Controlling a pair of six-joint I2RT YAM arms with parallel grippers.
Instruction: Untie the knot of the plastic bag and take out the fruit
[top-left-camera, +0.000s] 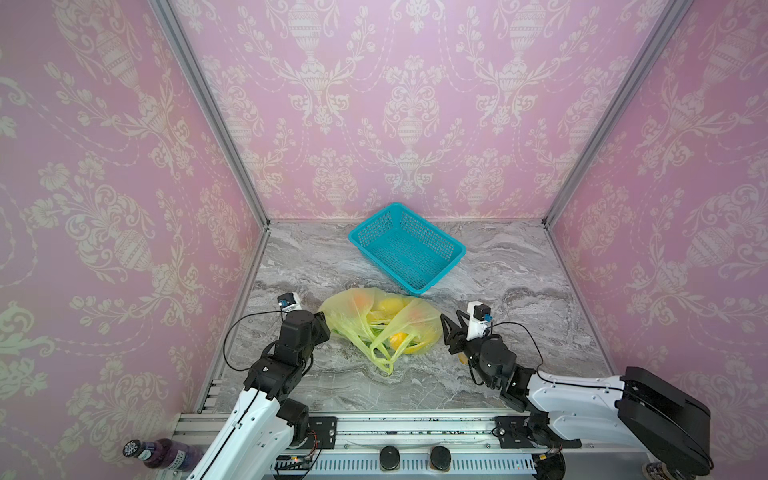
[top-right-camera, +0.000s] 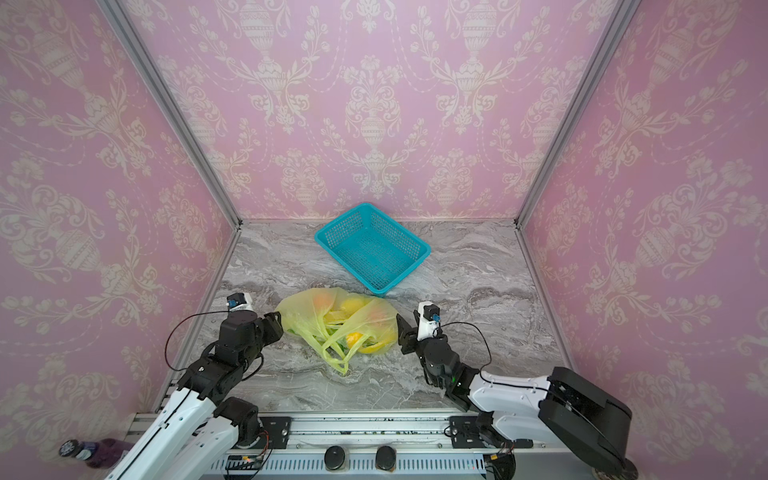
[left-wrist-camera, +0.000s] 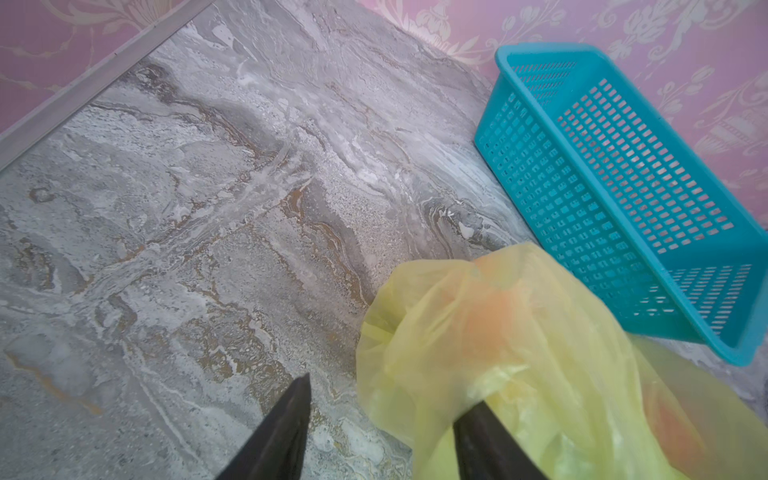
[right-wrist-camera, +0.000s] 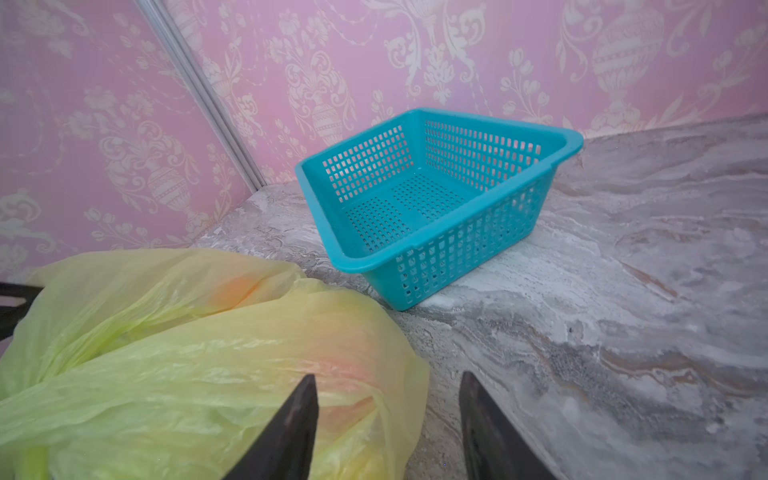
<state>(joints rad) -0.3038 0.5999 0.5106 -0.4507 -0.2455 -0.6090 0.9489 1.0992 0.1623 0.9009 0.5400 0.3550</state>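
— What do we see at the lower left in both top views?
— The left gripper (top-left-camera: 322, 324), jaws apart and holding nothing. One finger lies against the plastic bag (top-left-camera: 365, 309).
— And in the lower centre?
— The bag lies on the table (top-left-camera: 519, 291), its knot (top-left-camera: 380, 345) pointing down and the fruit (top-left-camera: 390, 306) inside. Above it we see the teal basket (top-left-camera: 376, 228).
— At the right?
— The right gripper (top-left-camera: 453, 328), also parted and empty, just beside the bag.

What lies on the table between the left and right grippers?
The thin translucent yellow-green plastic bag holding fruit fills that stretch, as shown in both top views.
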